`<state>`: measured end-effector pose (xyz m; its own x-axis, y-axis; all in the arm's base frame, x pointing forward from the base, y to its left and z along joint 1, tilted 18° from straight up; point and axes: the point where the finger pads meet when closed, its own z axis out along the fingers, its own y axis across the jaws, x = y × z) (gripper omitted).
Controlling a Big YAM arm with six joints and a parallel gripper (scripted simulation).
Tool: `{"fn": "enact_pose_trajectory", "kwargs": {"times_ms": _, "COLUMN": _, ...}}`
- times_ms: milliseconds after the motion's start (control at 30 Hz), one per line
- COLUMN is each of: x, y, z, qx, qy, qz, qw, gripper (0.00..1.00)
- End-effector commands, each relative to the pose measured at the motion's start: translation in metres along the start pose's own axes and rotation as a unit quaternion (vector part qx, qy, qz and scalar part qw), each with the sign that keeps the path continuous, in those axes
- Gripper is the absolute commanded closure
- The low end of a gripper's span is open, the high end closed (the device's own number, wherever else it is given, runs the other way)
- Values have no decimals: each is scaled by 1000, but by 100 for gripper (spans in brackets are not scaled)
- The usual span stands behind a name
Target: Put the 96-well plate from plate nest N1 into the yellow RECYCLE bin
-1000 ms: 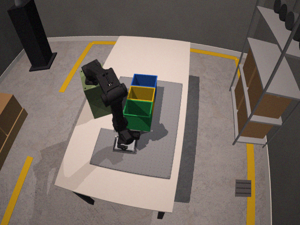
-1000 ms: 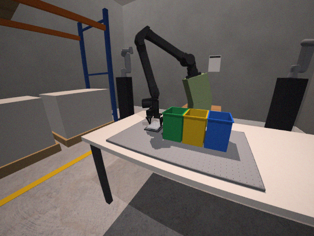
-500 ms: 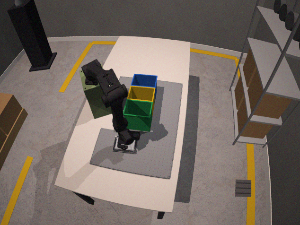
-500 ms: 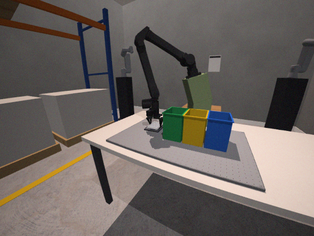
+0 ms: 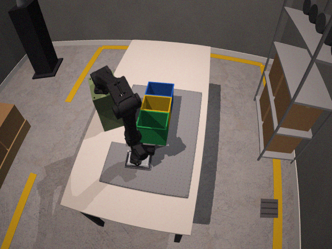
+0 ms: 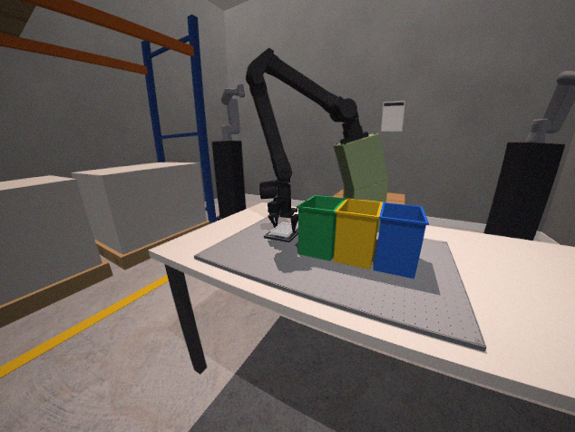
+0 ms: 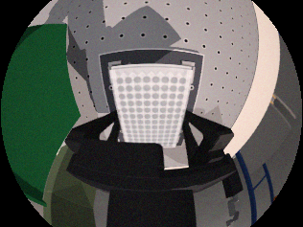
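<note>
The jaws stand nearly wide and are clamped across the plate, one finger on each long side near the plate's near end. The plate sits between the jaws and has not left the nest, whose dark frame shows around its far end and both sides. The step in hand is the grasp: contact is made, lift is not yet begun. Directly below the jaws lies the grey mat on the desk. Just beside the jaws stands the green bin, close enough that its wall fills one side of the wrist view. Beyond the green bin, touching it, stands the yellow bin, and beyond that, farthest from the jaws, the blue bin. All three are upright in a row. The next move calls for a straight vertical lift until the plate is free of the nest and above the bin rims, then travel over the green bin to the yellow one. The likely hazard is the green bin's nearness: a sideways motion made too low could strike it and tip the row. Release should follow only once the whole plate is below the yellow rim.
</note>
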<state>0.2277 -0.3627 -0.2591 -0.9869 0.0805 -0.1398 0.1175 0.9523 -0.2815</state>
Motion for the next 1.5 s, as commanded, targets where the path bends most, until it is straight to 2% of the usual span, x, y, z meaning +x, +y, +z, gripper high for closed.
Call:
{"fn": "enact_pose_trajectory", "kwargs": {"times_ms": 0, "x": 1, "y": 1, "z": -2, "qx": -1, "qy": -1, "qz": 0, "qw": 1000, "gripper": 100}}
{"fn": "enact_pose_trajectory", "kwargs": {"times_ms": 600, "x": 1, "y": 1, "z": -2, "qx": -1, "qy": -1, "qz": 0, "qw": 1000, "gripper": 100}}
{"fn": "enact_pose_trajectory", "kwargs": {"times_ms": 633, "x": 2, "y": -1, "z": -10, "qx": -1, "qy": -1, "qz": -1, "qw": 1000, "gripper": 100}}
{"fn": "enact_pose_trajectory", "kwargs": {"times_ms": 1300, "x": -1, "y": 3, "z": -40, "qx": -2, "qy": -1, "qz": 1, "qw": 1000, "gripper": 100}}
{"fn": "enact_pose_trajectory", "kwargs": {"times_ms": 1367, "x": -1, "y": 3, "z": -40, "qx": -2, "qy": -1, "qz": 1, "qw": 1000, "gripper": 100}}
{"fn": "enact_pose_trajectory", "kwargs": {"times_ms": 1400, "x": 3, "y": 9, "z": -34, "qx": -9, "qy": 4, "qz": -1, "qw": 1000, "gripper": 100}}
{"fn": "enact_pose_trajectory", "kwargs": {"times_ms": 1467, "x": -2, "y": 4, "z": -45, "qx": -2, "qy": -1, "qz": -1, "qw": 1000, "gripper": 100}}
